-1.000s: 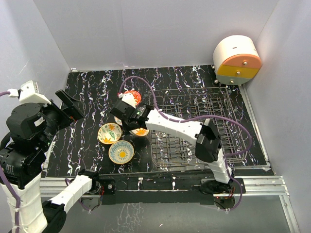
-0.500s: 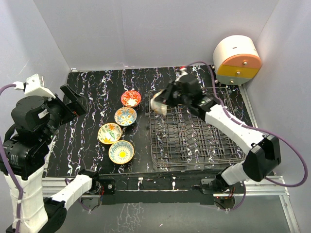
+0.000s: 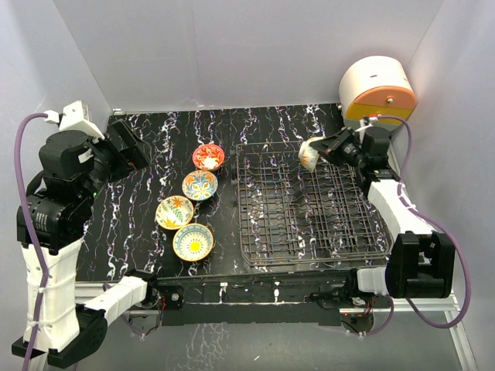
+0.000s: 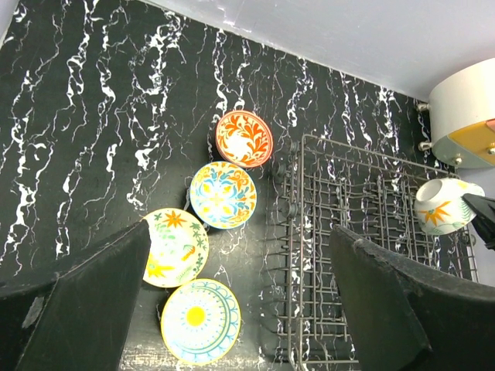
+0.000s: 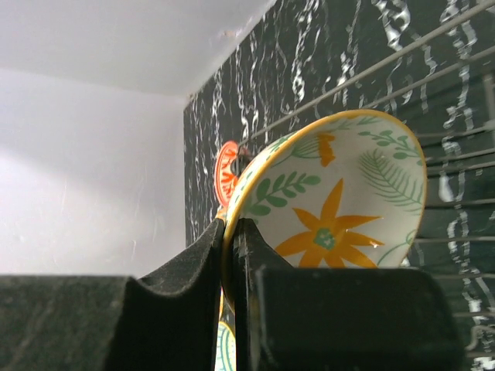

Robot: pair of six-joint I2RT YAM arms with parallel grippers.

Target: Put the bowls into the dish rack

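So the right gripper (image 3: 319, 150), pinching a bowl (image 3: 308, 154) by its rim, just swung it over the dish rack (image 3: 309, 202) toward its far-right corner, so racking it looks next; four bowls (image 3: 199, 185) sit on the tabletop (image 3: 155, 139), left gripper (image 3: 128, 151) wide open.

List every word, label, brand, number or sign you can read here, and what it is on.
None: no view shows readable text.
The bowl in the right gripper and the four loose bowls carry only painted flowers and leaves.
The drawer unit and dish rack show no lettering.
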